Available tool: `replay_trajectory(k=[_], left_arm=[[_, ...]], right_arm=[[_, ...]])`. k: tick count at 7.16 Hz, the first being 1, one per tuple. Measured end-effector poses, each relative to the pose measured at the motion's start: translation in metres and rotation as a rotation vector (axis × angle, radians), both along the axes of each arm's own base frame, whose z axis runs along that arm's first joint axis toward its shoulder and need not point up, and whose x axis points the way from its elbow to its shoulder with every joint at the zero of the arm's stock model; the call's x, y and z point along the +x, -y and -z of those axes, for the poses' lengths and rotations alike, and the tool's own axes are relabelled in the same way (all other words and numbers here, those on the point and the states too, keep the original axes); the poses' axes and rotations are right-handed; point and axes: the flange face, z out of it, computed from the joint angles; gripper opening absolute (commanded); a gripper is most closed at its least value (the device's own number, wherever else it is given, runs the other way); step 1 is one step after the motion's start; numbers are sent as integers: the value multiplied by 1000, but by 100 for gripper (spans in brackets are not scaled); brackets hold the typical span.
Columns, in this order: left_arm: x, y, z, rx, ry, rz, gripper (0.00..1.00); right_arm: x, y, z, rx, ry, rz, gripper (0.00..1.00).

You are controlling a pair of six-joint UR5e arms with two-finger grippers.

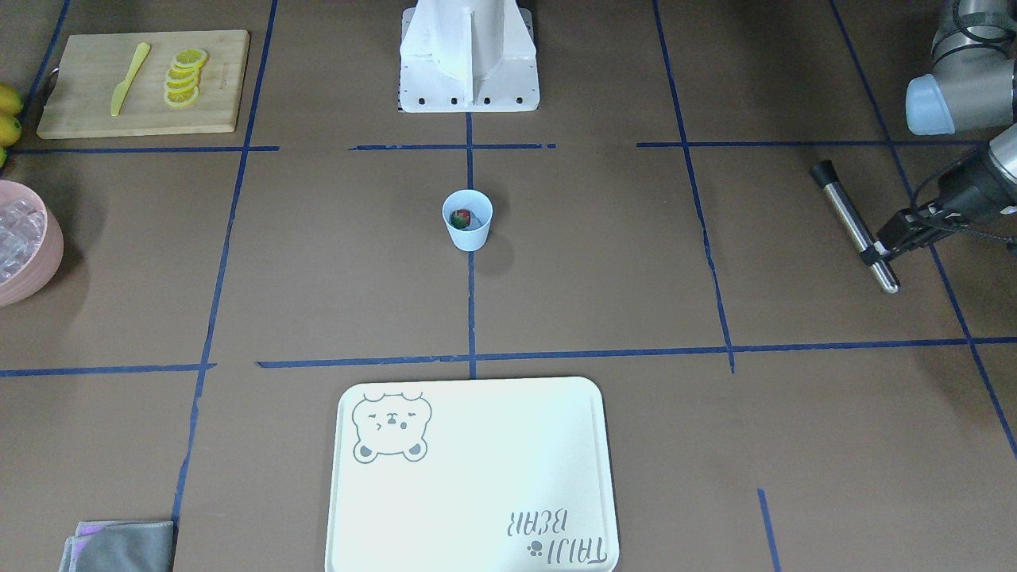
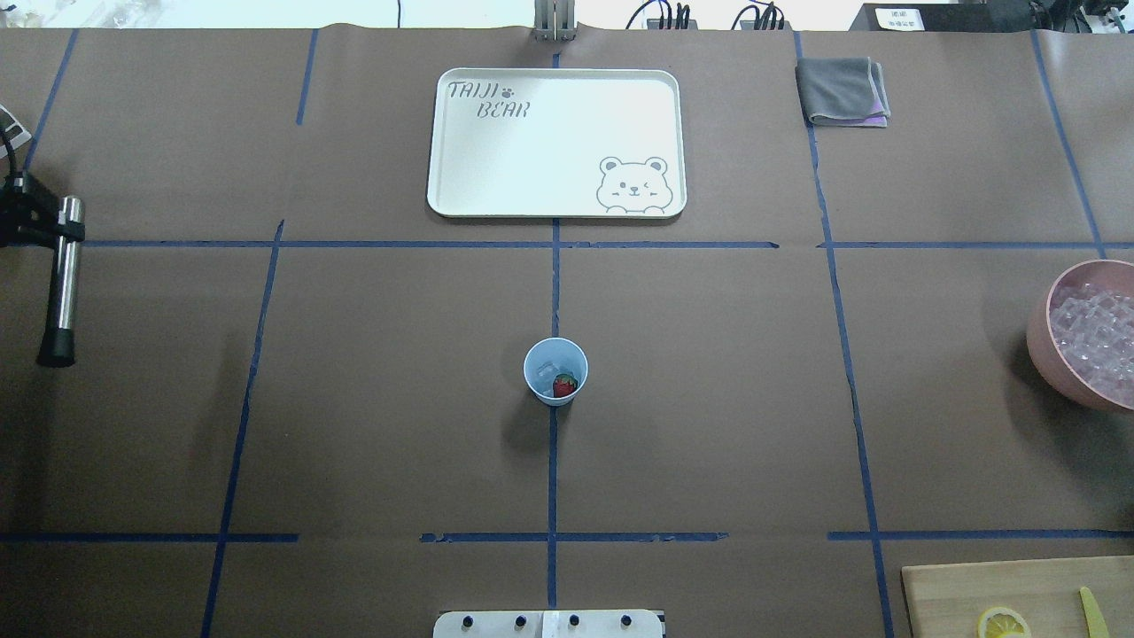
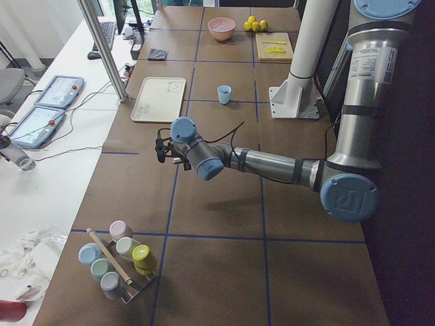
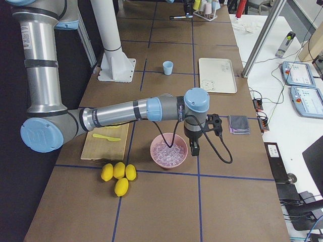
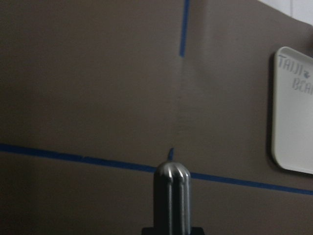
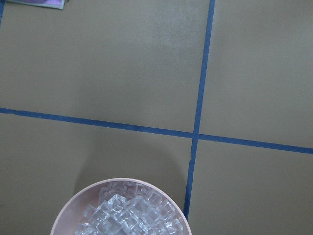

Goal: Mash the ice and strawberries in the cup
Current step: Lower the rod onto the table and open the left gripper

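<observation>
Overhead exterior: cup at centre, muddler held at 9 o'clock

The cup (image 2: 555,371) is seen upright at the centre of the table, on a blue tape line. The strawberry (image 2: 564,385) is lodged inside it, toward the 5 o'clock side of the rim. A pale cube-like shape lies beside it at 10 o'clock, too small to be named with certainty. Ice (image 2: 1091,330) is heaped in the pink bowl (image 2: 1038,350) at the 3 o'clock edge, well apart from the cup.

At the 9 o'clock edge the left gripper (image 2: 64,230) is closed around a steel muddler (image 2: 62,292). It is gripped near its bare metal end, with the black cap pointed toward 6 o'clock. The right gripper (image 4: 195,147) is shown only in the exterior right view, hung just beside the bowl's rim; it is fully opened.

A white tray (image 2: 549,151) lies at 12 o'clock and a folded grey cloth (image 2: 842,89) at 1 o'clock.
</observation>
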Motion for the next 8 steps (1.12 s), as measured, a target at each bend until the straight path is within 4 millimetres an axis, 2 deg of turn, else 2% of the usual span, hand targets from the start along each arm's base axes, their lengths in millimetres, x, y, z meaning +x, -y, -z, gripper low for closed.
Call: replay_trajectory(k=[1, 3, 6, 8], left_arm=[[-9, -16, -37, 50, 42, -57, 0], [-11, -25, -89, 137, 140, -134, 0], [-8, -27, -134, 165, 235, -191, 0], [-11, -28, -154, 163, 278, -200, 0]], right_arm=[[0, 0, 0, 0, 0, 0, 99], [0, -1, -1, -2, 0, 0, 99], [0, -2, -2, -4, 0, 0, 99], [0, -2, -1, -2, 1, 0, 99]])
